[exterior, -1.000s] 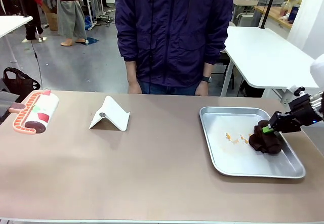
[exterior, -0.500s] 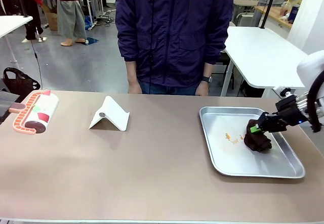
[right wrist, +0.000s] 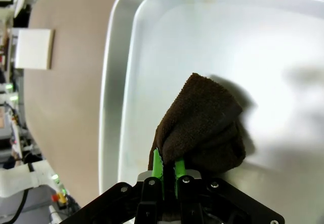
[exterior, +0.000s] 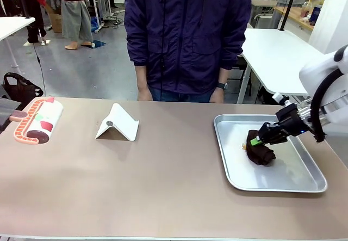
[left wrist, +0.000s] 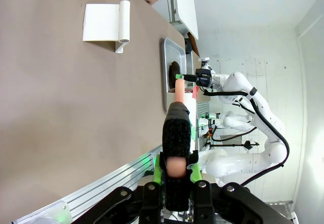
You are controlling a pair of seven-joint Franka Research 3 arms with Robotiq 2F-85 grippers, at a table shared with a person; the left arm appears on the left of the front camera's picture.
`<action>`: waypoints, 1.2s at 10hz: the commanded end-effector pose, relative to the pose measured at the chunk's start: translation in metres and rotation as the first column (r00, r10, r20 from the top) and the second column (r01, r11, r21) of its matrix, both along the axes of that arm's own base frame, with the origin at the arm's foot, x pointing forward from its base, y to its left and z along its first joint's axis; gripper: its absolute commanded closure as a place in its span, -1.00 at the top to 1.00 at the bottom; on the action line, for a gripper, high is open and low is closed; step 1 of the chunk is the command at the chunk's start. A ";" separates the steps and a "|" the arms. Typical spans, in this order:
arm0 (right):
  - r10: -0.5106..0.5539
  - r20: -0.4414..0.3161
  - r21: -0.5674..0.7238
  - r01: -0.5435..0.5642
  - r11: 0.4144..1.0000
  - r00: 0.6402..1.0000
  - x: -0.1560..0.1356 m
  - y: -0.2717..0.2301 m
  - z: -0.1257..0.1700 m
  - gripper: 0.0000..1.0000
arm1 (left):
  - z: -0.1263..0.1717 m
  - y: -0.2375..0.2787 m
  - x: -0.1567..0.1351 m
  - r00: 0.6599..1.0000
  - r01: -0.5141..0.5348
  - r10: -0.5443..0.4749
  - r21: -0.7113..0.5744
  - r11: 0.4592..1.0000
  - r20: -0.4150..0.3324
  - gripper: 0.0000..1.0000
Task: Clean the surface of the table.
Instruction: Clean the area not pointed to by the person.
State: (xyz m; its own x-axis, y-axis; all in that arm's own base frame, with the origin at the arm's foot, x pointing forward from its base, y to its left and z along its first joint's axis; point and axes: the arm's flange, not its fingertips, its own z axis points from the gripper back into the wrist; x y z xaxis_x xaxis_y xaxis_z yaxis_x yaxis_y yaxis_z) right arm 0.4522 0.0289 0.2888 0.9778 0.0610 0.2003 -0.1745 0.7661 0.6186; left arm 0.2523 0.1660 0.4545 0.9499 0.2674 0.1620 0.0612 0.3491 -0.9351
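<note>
The brownish table [exterior: 163, 186] carries a silver metal tray [exterior: 304, 181] at the right. My right gripper [exterior: 260, 140] is shut on a dark brown cloth [exterior: 261, 154] that presses on the tray floor near its left half. A speck of orange crumbs [exterior: 243, 146] shows just left of the cloth. In the right wrist view the green pads of the right gripper [right wrist: 167, 171] pinch the cloth [right wrist: 202, 128] over the tray [right wrist: 228, 42]. My left gripper [left wrist: 176, 171] is shut on a peach-and-black handle [left wrist: 178, 133] above the table [left wrist: 61, 107].
A white folded stand [exterior: 118, 122] sits at the middle left. An orange-framed white roller [exterior: 38, 120] is held up by my left gripper at the far left edge. A person in a dark jacket [exterior: 185, 34] stands at the far edge, hands hanging down. White tables stand behind at the right.
My right gripper has dragged the cloth leftward across the tray, over the orange crumbs, most of which are now covered. Nothing else has moved.
</note>
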 end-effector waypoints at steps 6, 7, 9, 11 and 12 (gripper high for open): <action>0.142 -0.044 -0.016 -0.142 0.990 0.989 -0.008 0.041 -0.033 -1.00 | 0.002 -0.001 0.001 1.000 -0.002 0.002 -0.008 1.000 0.009 -0.56; 0.082 -0.016 -0.096 -0.083 0.992 0.996 -0.003 0.034 -0.038 -1.00 | 0.002 -0.001 0.001 1.000 -0.002 0.002 -0.008 1.000 0.009 -0.56; 0.005 -0.004 -0.106 -0.006 0.994 1.000 0.002 0.015 -0.037 -1.00 | 0.002 -0.001 0.001 1.000 -0.002 0.002 -0.008 1.000 0.009 -0.56; -0.074 -0.009 -0.142 0.072 0.987 0.997 0.005 -0.007 -0.037 -1.00 | 0.002 -0.001 0.001 1.000 -0.002 0.002 -0.008 1.000 0.009 -0.56; -0.103 -0.010 -0.130 0.101 0.986 0.995 0.004 -0.017 -0.036 -1.00 | 0.002 -0.001 0.001 1.000 -0.002 0.002 -0.008 1.000 0.009 -0.56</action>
State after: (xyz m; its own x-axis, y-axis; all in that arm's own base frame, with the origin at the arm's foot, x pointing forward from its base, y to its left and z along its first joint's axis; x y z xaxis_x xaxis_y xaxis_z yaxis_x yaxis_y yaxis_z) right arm 0.4563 0.0376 0.2833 0.9806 0.0479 0.1899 -0.1545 0.7849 0.6001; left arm 0.2523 0.1659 0.4545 0.9499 0.2672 0.1621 0.0613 0.3491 -0.9351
